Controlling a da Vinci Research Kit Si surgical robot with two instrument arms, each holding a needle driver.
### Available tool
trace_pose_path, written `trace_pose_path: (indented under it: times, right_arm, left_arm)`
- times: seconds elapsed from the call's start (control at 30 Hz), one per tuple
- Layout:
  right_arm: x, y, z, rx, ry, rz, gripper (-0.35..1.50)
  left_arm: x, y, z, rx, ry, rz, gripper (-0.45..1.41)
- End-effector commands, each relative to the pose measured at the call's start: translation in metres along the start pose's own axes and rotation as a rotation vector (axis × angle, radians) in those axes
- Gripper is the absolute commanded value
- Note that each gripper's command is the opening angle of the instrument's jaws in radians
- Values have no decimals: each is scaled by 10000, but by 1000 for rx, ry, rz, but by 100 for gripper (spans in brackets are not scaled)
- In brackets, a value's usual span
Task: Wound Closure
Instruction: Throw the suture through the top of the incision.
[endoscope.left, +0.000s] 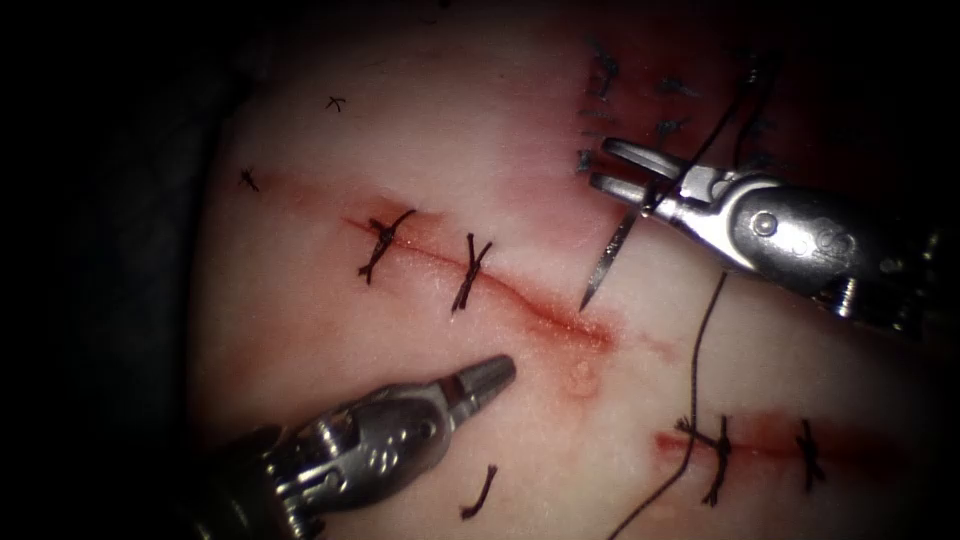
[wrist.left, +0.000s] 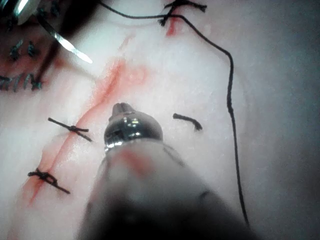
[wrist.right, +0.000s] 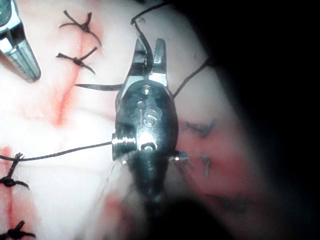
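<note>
Two knotted stitches (endoscope.left: 425, 255) are seen across the left part of the cut (endoscope.left: 520, 300), and that stretch is drawn together. To their right, the remaining length of the cut is left unstitched, with red fluid (endoscope.left: 585, 335) gathered at its end. By that count the closure is judged partly done, with at least one more stitch owed on the open stretch.

The needle (endoscope.left: 605, 262) is held by the right tool (endoscope.left: 615, 168) near its blunt end; the jaws look slightly parted at the tips, yet the needle is pinched deeper between them. The needle is held clear of the tissue (endoscope.left: 330, 330), its point aimed down at the unstitched part from just above and to the right. The thread (endoscope.left: 700, 360) is trailed from the right tool down across the tissue, past a second, stitched cut (endoscope.left: 760, 440) at the lower right.

The left tool (endoscope.left: 488, 378) is held below the cut with its jaws pressed together on nothing, its tip near the open stretch. A cut end of thread (endoscope.left: 480, 495) is left lying on the tissue beside it.
</note>
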Motion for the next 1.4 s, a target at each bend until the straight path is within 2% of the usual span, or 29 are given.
trace_pose_path:
  times: [0.03, 0.23, 0.6, 0.87, 1.27, 1.4]
  right_arm:
    - [-4, 1, 14, 1, 6, -27, -35]
    - [-15, -3, 25, -2, 28, -115, -35]
    - [-21, -10, 35, 34, -40, -304, -35]
    - [-27, -9, 36, 56, -105, -414, -35]
    - [-44, -19, 38, 32, -109, -461, -35]
    - [-42, -17, 40, 15, -99, -435, -35]
  left_arm:
    - [0, -2, 10, 2, 2, 1, -13]
    - [-7, -5, 25, -11, -17, 7, -5]
    - [-26, -3, 49, -38, -59, 3, 5]
    - [-29, 0, 49, -55, -78, -4, 9]
    - [-25, 8, 38, -61, -74, -25, 10]
    - [-22, 7, 36, -64, -74, -29, 10]
